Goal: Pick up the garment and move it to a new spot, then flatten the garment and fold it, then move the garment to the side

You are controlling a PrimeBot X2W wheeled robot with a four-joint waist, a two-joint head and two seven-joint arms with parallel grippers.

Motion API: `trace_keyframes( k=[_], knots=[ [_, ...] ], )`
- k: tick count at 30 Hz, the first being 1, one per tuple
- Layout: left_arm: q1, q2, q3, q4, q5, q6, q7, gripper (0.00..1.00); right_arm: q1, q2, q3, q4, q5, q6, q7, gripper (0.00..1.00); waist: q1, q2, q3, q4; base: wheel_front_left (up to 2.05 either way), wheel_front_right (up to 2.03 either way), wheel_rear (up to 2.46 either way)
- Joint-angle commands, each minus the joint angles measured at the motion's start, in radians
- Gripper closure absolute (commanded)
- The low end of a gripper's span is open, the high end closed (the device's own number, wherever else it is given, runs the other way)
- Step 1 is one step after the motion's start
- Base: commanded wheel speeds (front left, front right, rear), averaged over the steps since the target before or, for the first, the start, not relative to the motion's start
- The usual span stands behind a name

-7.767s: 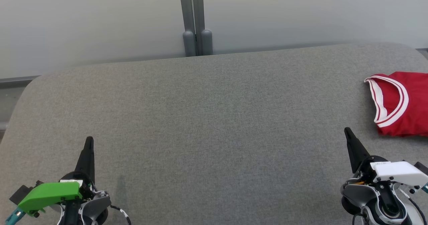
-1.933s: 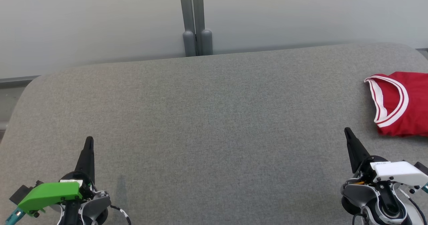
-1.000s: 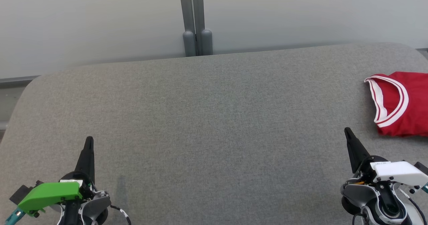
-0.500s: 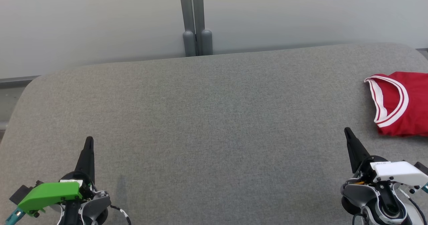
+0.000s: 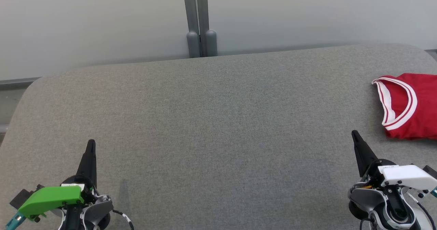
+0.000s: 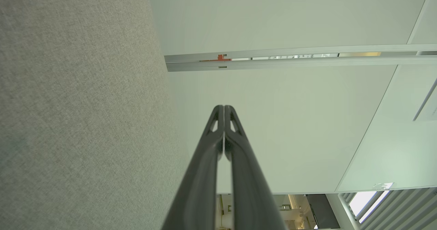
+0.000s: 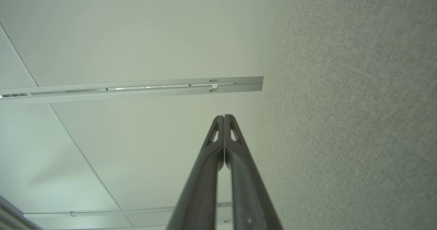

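Now: my left gripper (image 5: 91,143), right gripper (image 5: 355,133) both pinched closed, empty. Garment (image 5: 414,107) folded, 3 o'clock on grey pad (image 5: 218,120). Judge set-aside done; next: check fold only.

**A:** How much of the red garment (image 5: 418,113) can be seen?

**B:** Its white-trimmed neckline and part of the body. The rest runs off the head view's right edge, so its full shape cannot be told.

**A:** And the grey desk (image 5: 218,120)?

**B:** Its near side and right end are cropped. The bodies behind the left gripper (image 5: 90,144) and the right gripper (image 5: 354,134) are cut by the bottom edge. In the left wrist view, a red mark (image 6: 222,57) on a rail (image 6: 341,62) is too small to identify.
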Motion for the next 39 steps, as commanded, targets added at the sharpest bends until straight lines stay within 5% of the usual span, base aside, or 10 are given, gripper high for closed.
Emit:
trace_keyframes(
  k=[1, 39],
  knots=[
    [-0.012, 0.007, 0.003, -0.002, -0.001, -0.006, 0.004, 1.00, -0.005, -0.001, -0.001, 0.002, 0.007, 0.001, 0.003, 1.00, 0.0000, -0.0001, 0.000, 0.000, 0.00, 0.00, 0.00],
    [-0.012, 0.007, 0.003, -0.002, -0.001, -0.005, 0.004, 1.00, -0.005, -0.001, -0.001, 0.002, 0.007, 0.001, 0.003, 1.00, 0.0000, -0.0001, 0.000, 0.000, 0.00, 0.00, 0.00]
  ],
)
